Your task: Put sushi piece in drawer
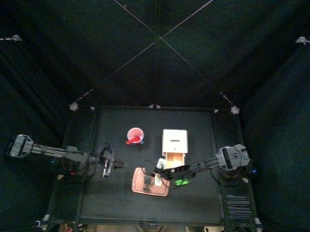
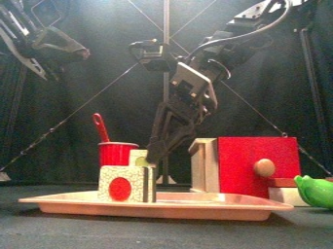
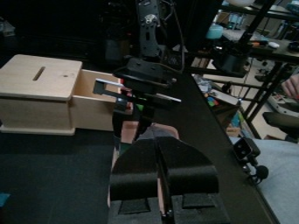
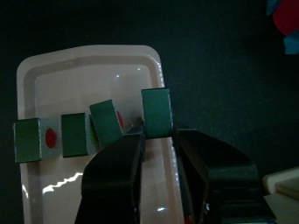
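Gleaming flat pink tray [image 4: 70, 74], blocky sushi pieces [image 4: 156, 112]

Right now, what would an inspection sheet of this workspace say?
Surface: black table, no spills seen.
Job's things: three sushi pieces stand on the pink tray, a fourth is held in the right gripper; the tan drawer is pulled open.
Clutter: a pink-red cup behind the tray; a green object beside it.
Grippers: right gripper is low over the tray, jaws holding one sushi piece; left gripper rests aside, shut.
Cables: they run along the arms; none seen on the table.
Surroundings: black curtains; shelving beyond.
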